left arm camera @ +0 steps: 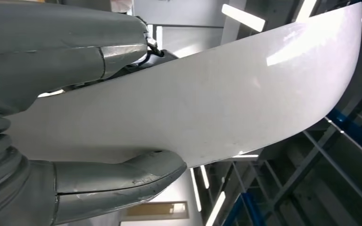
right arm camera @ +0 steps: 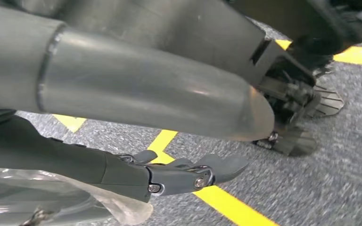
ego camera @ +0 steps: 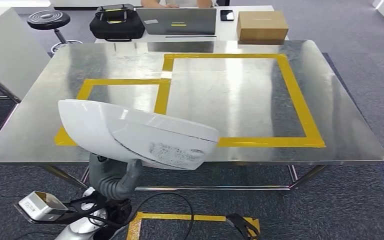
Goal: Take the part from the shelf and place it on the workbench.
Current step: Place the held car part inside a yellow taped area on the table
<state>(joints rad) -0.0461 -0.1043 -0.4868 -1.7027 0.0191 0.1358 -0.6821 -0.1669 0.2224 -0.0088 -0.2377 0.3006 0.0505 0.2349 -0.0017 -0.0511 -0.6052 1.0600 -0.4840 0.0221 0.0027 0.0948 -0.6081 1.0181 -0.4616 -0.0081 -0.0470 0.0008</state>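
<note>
Gleaming steel workbench [ego camera: 240,95], yellow tape; left hand [ego camera: 114,181] clamps the white part [ego camera: 140,134]; right hand [right arm camera: 179,174] fingers loosely apart.

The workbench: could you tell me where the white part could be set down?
The workbench is bare inside both yellow tape frames: the large frame and the smaller left frame. The left hand holds the white part over the near-left edge.

Steel workbench [ego camera: 330,130] on grey carpet [ego camera: 360,210] | yellow tape rectangles [ego camera: 295,95] stuck on its top, smaller one left of larger | beyond workbench: white table [ego camera: 230,31] carrying laptop [ego camera: 176,21], black bag [ego camera: 116,22], cardboard box [ego camera: 261,26], phone [ego camera: 226,15]
</note>
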